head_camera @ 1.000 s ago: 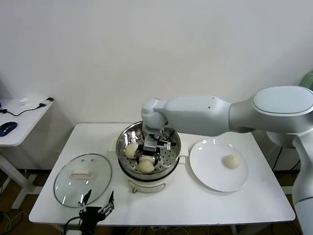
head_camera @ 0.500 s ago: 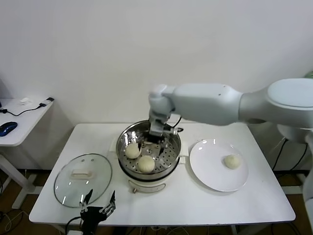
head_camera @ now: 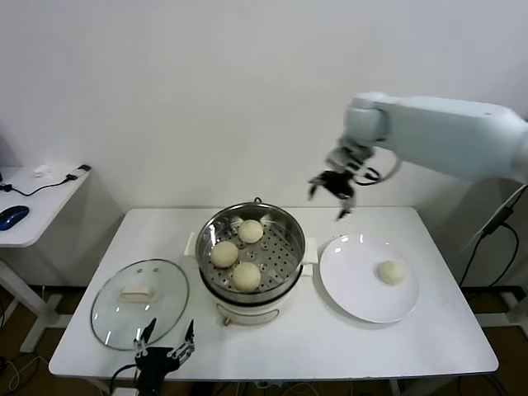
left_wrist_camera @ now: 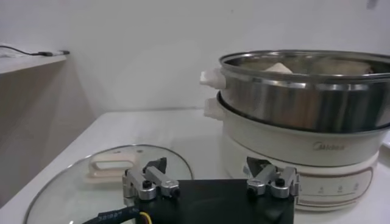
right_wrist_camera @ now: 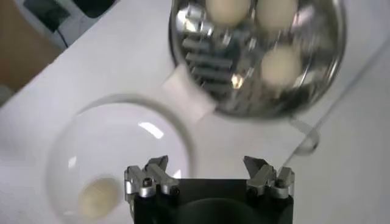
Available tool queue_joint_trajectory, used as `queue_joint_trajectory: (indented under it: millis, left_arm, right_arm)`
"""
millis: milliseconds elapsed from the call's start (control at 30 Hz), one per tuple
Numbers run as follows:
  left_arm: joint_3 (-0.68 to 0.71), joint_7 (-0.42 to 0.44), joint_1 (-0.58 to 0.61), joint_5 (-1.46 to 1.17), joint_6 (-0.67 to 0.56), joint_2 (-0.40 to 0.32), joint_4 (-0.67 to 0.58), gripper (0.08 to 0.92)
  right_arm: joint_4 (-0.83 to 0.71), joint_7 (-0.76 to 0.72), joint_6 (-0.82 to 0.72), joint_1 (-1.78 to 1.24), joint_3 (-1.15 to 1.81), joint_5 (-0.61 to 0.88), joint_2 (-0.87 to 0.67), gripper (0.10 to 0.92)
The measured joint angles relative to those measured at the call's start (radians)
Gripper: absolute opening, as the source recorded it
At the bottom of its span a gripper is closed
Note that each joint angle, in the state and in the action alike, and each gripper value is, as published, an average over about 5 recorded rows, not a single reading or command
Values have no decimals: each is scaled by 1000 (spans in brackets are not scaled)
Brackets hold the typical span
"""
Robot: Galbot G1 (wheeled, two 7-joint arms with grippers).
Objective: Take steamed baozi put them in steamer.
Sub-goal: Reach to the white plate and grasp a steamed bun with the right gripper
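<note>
On the far left of the white surface (head_camera: 272, 346) we see the glass lid (head_camera: 140, 302) lying flat, and just at the near edge beside it our left hand (head_camera: 165, 351) waits low with its fingers spread and nothing between them. Next comes the steamer (head_camera: 252, 264), where three steamed baozi (head_camera: 246, 276) sit on the perforated tray. To the right the white plate (head_camera: 351, 289) carries a fourth bun (head_camera: 391, 271) near its far-right side, and our right hand (head_camera: 331, 191) hangs in the air above the gap between steamer and plate, fingers spread wide and empty.
</note>
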Motion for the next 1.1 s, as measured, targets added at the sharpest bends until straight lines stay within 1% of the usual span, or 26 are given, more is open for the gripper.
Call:
queue_joint_trajectory:
  millis: [200, 400, 733, 1100]
  left_arm:
    - [-3, 5, 3, 8, 5, -9, 0, 823]
    - [-8, 7, 13, 15, 7, -19, 0, 823]
    - [-9, 7, 21, 25, 5, -26, 11, 823]
    - [-8, 7, 20, 31, 5, -30, 16, 823]
  right_arm:
    - [-29, 8, -93, -83, 11, -34, -113, 823]
    - [-97, 22, -149, -220, 90, -98, -158, 823]
    - [-202, 48, -213, -443, 259, -205, -163, 823]
    - [-282, 76, -249, -596, 390, -273, -124, 822]
